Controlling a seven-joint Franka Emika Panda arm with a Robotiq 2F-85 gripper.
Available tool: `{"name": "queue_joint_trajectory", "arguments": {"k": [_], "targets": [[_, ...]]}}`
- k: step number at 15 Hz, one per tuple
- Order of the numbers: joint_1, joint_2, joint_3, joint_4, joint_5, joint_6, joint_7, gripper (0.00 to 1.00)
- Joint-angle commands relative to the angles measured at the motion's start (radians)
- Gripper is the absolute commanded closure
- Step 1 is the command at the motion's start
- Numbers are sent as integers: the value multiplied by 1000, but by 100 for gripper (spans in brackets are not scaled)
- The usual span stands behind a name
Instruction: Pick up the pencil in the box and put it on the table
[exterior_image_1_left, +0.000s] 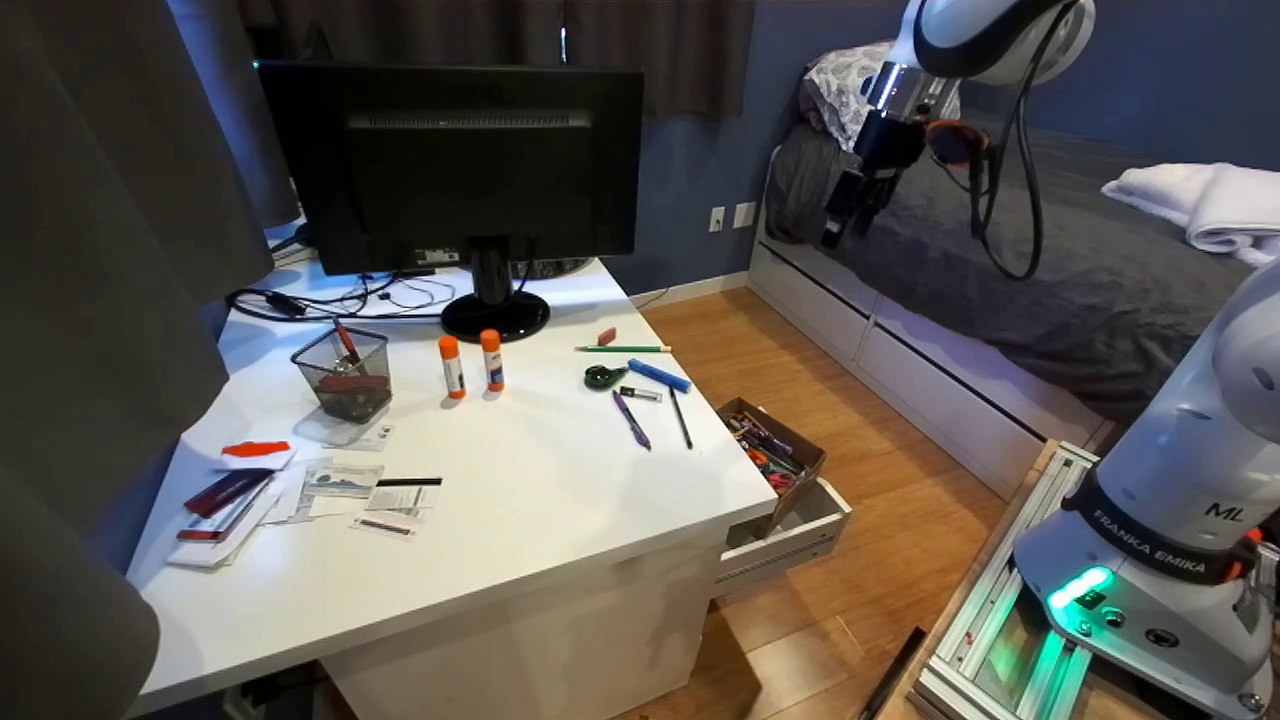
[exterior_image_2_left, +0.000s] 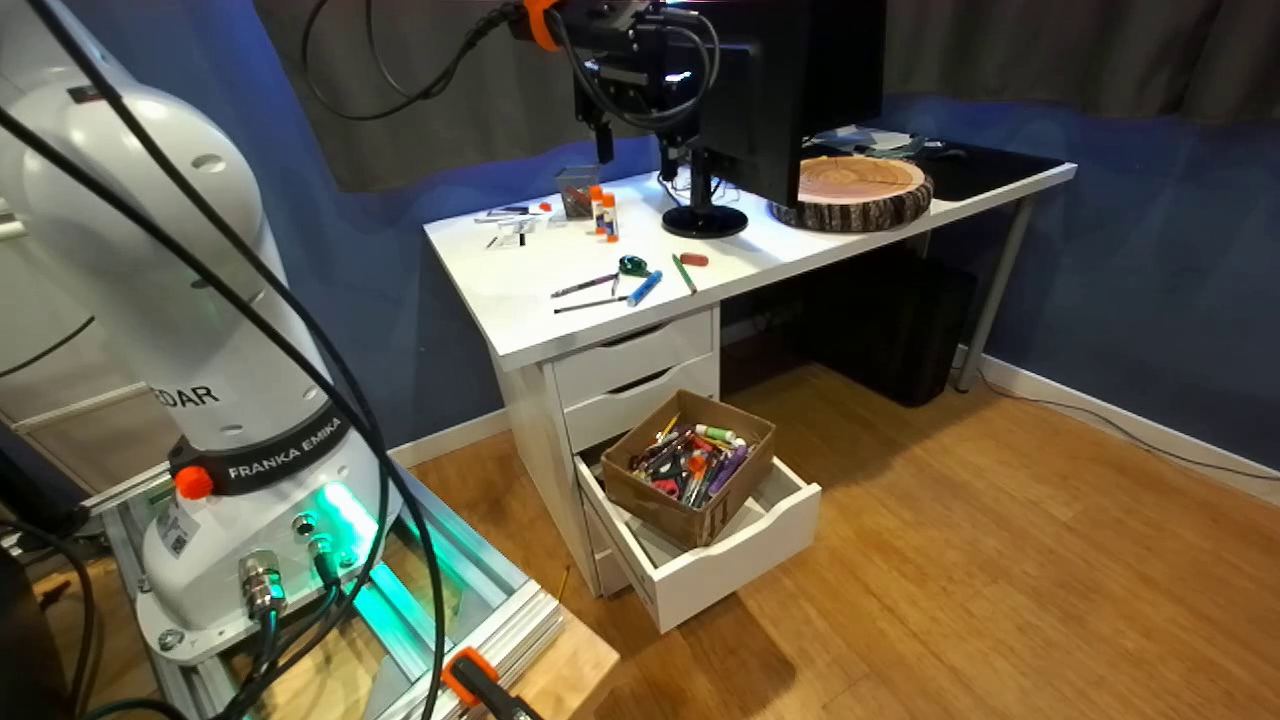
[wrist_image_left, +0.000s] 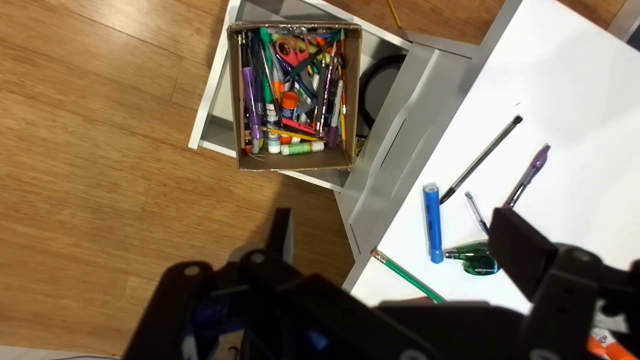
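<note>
1. The end effector (wrist_image_left: 393, 220) is released, its jaws well apart.
2. A yellow pencil (wrist_image_left: 295, 134) lies in the cardboard box (wrist_image_left: 310, 161), inside the white drawer (exterior_image_2_left: 740, 565).
3. A green pencil (wrist_image_left: 410, 276) lies on the bench (exterior_image_1_left: 560, 490).

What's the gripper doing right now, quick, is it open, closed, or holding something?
Gripper: open, jaws wide apart in the wrist view, holding nothing.

White arm (exterior_image_1_left: 1170, 450), black cables (exterior_image_2_left: 374, 432), black 2-fingered hand (wrist_image_left: 391, 219).
</note>
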Motion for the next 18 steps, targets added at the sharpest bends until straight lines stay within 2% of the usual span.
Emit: {"name": "queue_joint_trajectory", "arguments": {"k": [1,2,4,7,11,18], "targets": [[-17,1,17,1,8,-3,-6,0],[-17,1,17,1,8,-3,-6,0],[-8,96,1,63,32,-14,-22,0],[-11,235,7,112,25,31,-20,0],[-29,422,38,183,-18,92,9,0],[-72,676,57,298,-90,96,32,0]]}}
